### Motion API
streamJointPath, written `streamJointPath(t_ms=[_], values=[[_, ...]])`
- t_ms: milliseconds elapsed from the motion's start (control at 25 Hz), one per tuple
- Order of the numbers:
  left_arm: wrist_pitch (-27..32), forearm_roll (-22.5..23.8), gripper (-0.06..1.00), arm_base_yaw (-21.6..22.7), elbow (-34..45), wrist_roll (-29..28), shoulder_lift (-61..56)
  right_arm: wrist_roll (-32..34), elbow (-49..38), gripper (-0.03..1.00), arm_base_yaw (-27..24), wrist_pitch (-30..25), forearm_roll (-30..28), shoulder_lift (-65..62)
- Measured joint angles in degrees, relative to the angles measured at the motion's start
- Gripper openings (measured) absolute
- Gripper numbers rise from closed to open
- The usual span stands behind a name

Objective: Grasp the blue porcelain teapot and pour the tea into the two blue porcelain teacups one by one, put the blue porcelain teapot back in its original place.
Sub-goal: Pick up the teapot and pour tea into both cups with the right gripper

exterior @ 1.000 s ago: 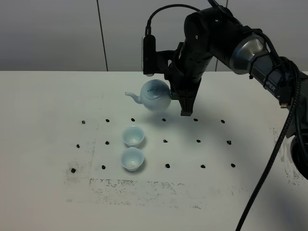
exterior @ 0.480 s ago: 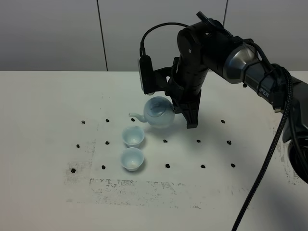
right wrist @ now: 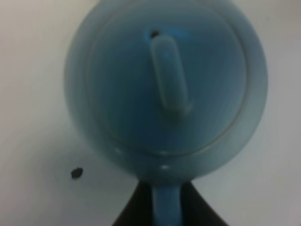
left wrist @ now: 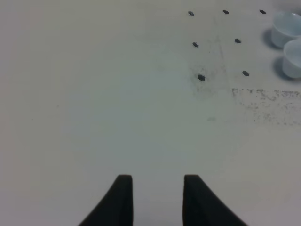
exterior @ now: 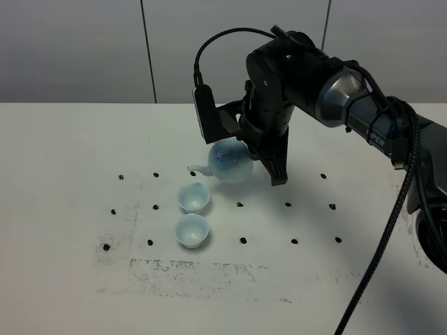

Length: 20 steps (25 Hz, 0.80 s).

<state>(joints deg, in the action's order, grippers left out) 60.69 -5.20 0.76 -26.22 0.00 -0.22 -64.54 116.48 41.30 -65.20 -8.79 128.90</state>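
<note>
The blue porcelain teapot (exterior: pixel 229 163) hangs above the table, with its spout pointing left just behind the far teacup (exterior: pixel 193 197). The near teacup (exterior: pixel 192 230) stands right in front of the far one. My right gripper (exterior: pixel 262 165) is shut on the teapot's loop handle. In the right wrist view the teapot's lid (right wrist: pixel 164 84) fills the frame, and the handle (right wrist: pixel 164 207) sits between the dark fingers. My left gripper (left wrist: pixel 157 180) is open and empty over bare table, with both teacups (left wrist: pixel 288 28) far off to its side. No tea is visible.
A grid of small black dots (exterior: pixel 239 204) marks the white table (exterior: pixel 70 174). A scuffed dark strip (exterior: pixel 209 269) runs along the front of the grid. A black cable (exterior: pixel 380 237) hangs from the right arm on the right side.
My right arm has brought the teapot down and forward from the back of the grid to just behind the far teacup. The wrist has turned a little more. The cups have not moved.
</note>
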Motion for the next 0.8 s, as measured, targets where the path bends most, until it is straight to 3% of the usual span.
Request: streamJointPath(t_ms=[800], values=[[0.0,0.0,0.29,0.0,0.0,0.0,0.0,0.1,-2.7,0.03,3.8,2.7,-10.0,0.0]])
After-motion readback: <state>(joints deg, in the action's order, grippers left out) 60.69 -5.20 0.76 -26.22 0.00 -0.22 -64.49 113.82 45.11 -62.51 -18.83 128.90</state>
